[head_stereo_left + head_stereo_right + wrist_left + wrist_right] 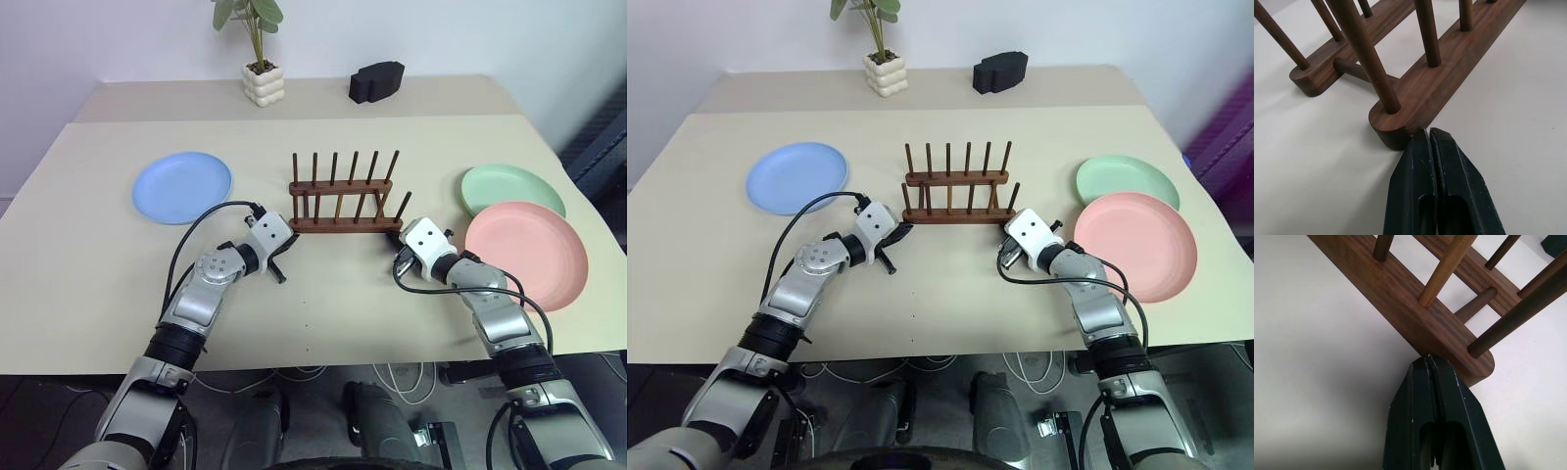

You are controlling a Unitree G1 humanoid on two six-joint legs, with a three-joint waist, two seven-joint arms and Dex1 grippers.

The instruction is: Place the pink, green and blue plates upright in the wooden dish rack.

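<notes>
Centrally on a beige table (118, 294) stands the wooden rack (343, 220), with two parallel rails and thin upright pegs, and with no plate in it. Three plates lie flat on the tabletop. The blue plate (182, 186) sits well to the left of the rack. The green plate (512, 190) sits to the right of the rack, and the larger pink plate (527, 253) lies just in front of it, overlapping its near edge.

Both arms reach in toward the rack's near rail. The left gripper (282, 257) is clenched, its two black fingers (1415, 186) pressed together with nothing between them, and its tip is at the left end of the near rail, touching or almost touching the wood. The right gripper (400, 257) is likewise clenched on nothing, its tip up against the right end of the same rail.

At the far edge of the table stand a small potted plant (263, 73) in a white pot and a black block (376, 80).
</notes>
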